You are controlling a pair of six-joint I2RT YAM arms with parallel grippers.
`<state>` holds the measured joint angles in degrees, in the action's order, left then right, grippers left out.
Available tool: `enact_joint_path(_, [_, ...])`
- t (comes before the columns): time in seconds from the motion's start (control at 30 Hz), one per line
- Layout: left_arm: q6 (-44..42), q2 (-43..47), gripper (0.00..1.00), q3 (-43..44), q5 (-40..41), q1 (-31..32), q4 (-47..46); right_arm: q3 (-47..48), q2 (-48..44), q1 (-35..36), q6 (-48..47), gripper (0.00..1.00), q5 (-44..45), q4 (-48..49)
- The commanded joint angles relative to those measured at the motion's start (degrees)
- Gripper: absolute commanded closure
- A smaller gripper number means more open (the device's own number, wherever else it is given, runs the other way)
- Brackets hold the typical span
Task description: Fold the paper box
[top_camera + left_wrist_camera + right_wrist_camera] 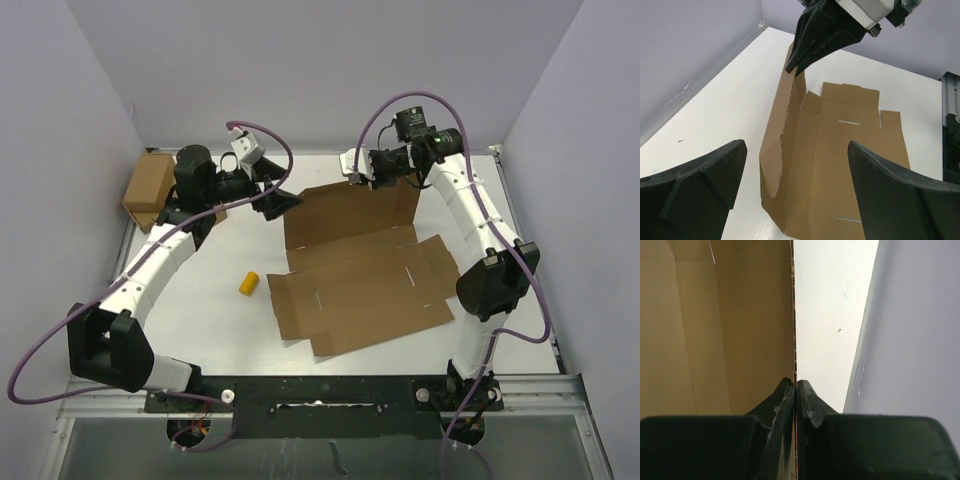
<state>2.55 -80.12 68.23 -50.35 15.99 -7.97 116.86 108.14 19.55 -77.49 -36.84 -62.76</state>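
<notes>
A: Pinching is seen at the far side. The right pincer (372, 180) is clamped on the top edge of the paper box (365, 285).

B: Which part of it is gripped?

A: The far panel, which is stood up from the sheet. The rest is laid flat on the table (200, 300), right of centre, with flaps spread and two slits showing.

B: Is that backed up by the right wrist view?

A: It is. Both dark fingers (782, 400) are pressed together, and the thin cardboard edge (715, 330) is caught between them.

B: And the left side?

A: The left pincer (277, 200) is spread wide, just beside the left end of that raised panel. Nothing is held in it. Whether the cardboard is touched cannot be told.

B: What is given by the left wrist view?

A: The wide jaws of the left pincer (796, 146) are seen low in the frame. The box (840, 165) lies ahead, its panel upright on the left. The right pincer (792, 67) is seen nipping the panel's top corner.

B: Anything else on the table?

A: A small yellow cylinder (248, 283) is lying left of the sheet, apart from it. A smaller brown box (150, 187) is sat in the far left corner.
</notes>
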Motion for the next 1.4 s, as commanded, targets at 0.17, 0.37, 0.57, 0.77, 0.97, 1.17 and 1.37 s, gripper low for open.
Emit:
enact_joint_path(0.17, [-11.0, -6.9, 0.27, 8.5, 3.0, 4.0, 11.8, 2.7, -2.6, 0.6, 0.9, 1.00, -3.8, -0.7])
enact_joint_path(0.37, [-13.3, -10.2, 0.45, 10.2, 3.4, 4.9, 14.9, 2.9, -2.7, 0.7, 0.8, 1.00, -4.0, -0.9])
enact_joint_path(0.57, [-15.2, -13.5, 0.58, 13.5, 3.7, 5.9, 18.9, 3.2, -2.8, 0.7, 1.0, 1.00, -4.4, -1.2])
enact_joint_path(0.77, [-16.5, -15.8, 0.70, 15.3, 4.5, 6.9, 21.5, 3.1, -3.0, 0.7, 1.1, 1.00, -4.4, -1.1])
enact_joint_path(0.97, [-18.5, -15.8, 0.71, 15.2, 6.9, 6.9, 23.1, 3.2, -2.8, 0.7, 1.4, 1.00, -4.2, -1.0])
enact_joint_path(1.17, [-21.1, -11.8, 0.40, 11.3, 4.4, 6.0, 21.2, 3.2, -2.7, 0.7, 2.5, 1.00, -3.2, -0.3])
enact_joint_path(1.37, [-20.9, -9.8, 0.42, 6.3, 3.1, 5.0, 15.6, 3.2, -2.6, 0.7, 3.2, 1.00, -3.3, -0.2])
